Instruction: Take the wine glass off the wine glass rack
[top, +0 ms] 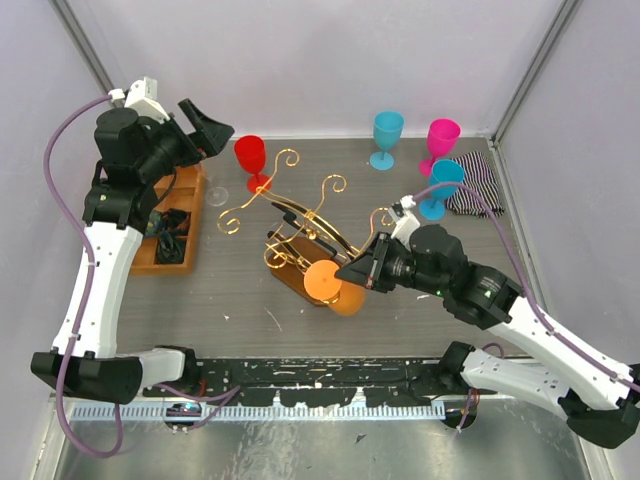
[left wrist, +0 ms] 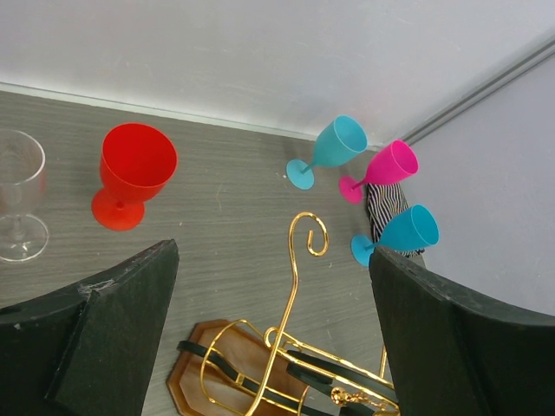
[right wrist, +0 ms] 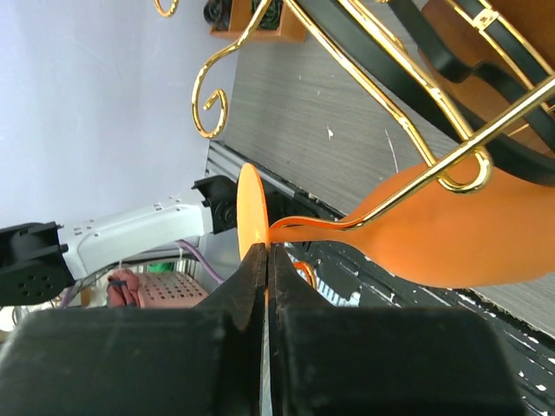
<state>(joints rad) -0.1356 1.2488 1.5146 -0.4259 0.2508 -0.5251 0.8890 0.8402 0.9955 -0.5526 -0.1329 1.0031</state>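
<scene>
Grey wood-grain table (top: 250, 290), pale lilac walls (top: 330, 60), metal corner posts (top: 533, 70)

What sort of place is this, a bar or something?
Likely a robotics lab test booth: a left arm and right arm bolted to a table, plain pale lilac walls close around, coloured wine glasses set out as props.

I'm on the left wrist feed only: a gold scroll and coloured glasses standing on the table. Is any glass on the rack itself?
Observer: Yes. The top view shows an orange wine glass lying in the wine glass rack at its near end.
Operator: Is the right arm on it?
Observer: In the right wrist view, the right gripper has its jaws shut on the rim of the glass's foot.
Operator: Is the glass free of the wire?
Observer: No. A gold loop curls round the stem next to the foot.
</scene>
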